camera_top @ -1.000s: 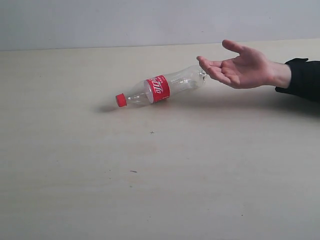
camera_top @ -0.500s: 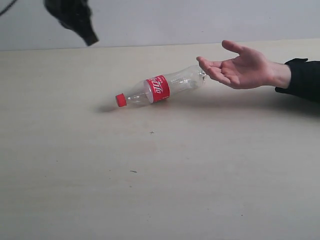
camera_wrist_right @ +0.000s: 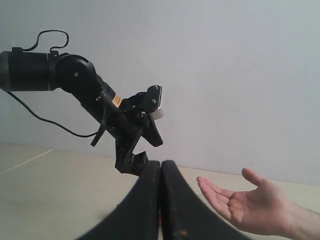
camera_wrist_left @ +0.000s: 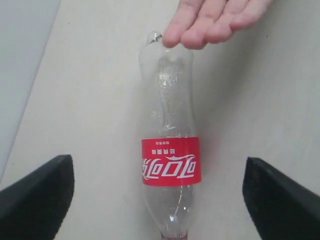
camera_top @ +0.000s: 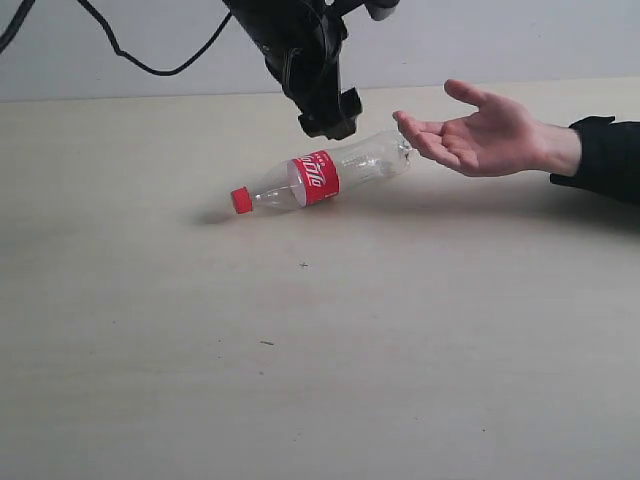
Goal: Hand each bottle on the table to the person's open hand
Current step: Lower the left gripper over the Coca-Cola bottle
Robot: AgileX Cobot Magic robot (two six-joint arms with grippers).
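Observation:
One clear bottle with a red cap and red label lies on its side on the beige table, its base almost touching the fingertips of the person's open hand. My left gripper hangs open just above and behind the bottle's middle. In the left wrist view the bottle lies lengthwise between the two wide-apart fingers, with the hand at its far end. My right gripper is shut and empty, off the exterior view.
A black sleeve cuff reaches in from the right edge. A black cable trails from the left arm across the pale wall. Tiny dark specks dot the table.
The left arm has swung in from the upper left and come down over the bottle. Bottle and hand have not moved.

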